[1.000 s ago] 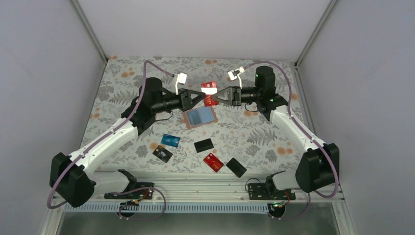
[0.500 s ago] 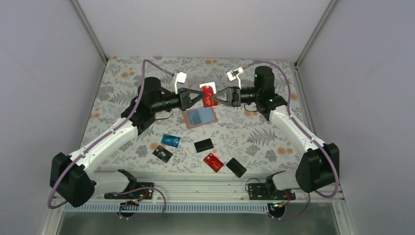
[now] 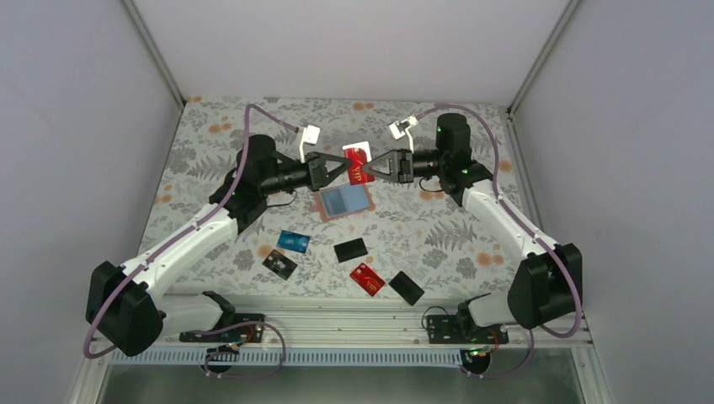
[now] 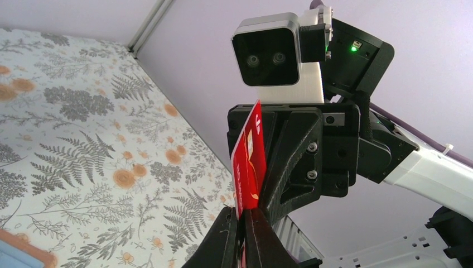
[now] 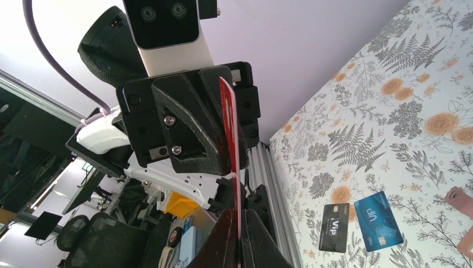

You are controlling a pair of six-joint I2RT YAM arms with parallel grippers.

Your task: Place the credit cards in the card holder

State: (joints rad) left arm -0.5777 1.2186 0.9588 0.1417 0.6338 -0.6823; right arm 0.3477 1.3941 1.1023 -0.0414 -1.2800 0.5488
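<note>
red credit card [image 3: 361,173] | thin glossy plastic rectangle | left gripper [image 3: 346,167], right gripper [image 3: 375,167] both pinching it

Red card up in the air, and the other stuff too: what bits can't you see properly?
- Top view: the red card has its pinched edges covered by the left end effector and the right end effector; its small print is too tiny to read.
- Right wrist view: the red card is edge-on, so its faces are hidden.
- Top view: the card holder slots are too small to tell.
- Left wrist view: the bottom-left corner cuts the card holder off.
</note>
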